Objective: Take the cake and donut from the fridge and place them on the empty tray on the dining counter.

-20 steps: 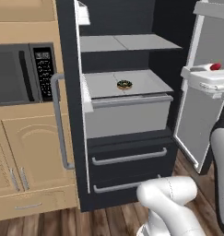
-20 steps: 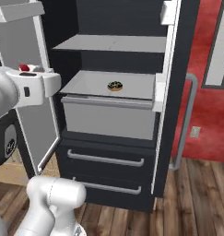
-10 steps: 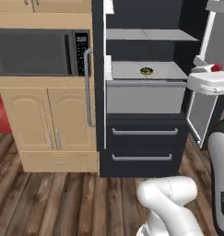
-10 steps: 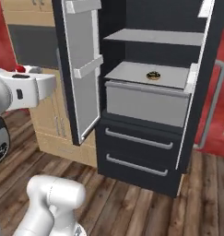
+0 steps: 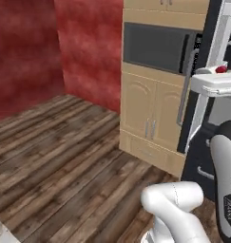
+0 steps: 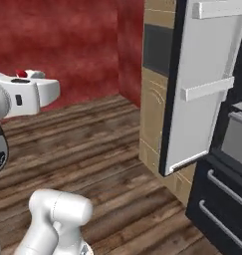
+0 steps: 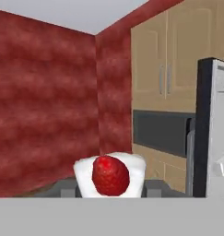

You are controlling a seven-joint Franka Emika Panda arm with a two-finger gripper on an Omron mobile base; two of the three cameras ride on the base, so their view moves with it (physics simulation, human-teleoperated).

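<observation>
My gripper [image 7: 111, 188] is closed on the cake [image 7: 110, 175]: in the hand view the white wedge sits right between my two dark finger tips [image 7: 67, 190], its red topping facing the camera, with the jaws drawn in against its sides and only narrowly apart. From the left base view a speck of that red topping shows at the top of my hand near the right edge, the cake [image 5: 221, 70] riding level with the built-in microwave [image 5: 157, 47]. In the right base view the cake [image 6: 24, 73] peeks above my white wrist at the far left, well apart from the fridge [image 6: 219, 149], whose pale inner door [image 6: 202, 89] stands swung open toward me. Beside the fridge are tan wooden cabinets [image 5: 150, 114], and behind the cake I see a red wall [image 7: 44, 101] and a dark plank floor [image 5: 60, 147].
</observation>
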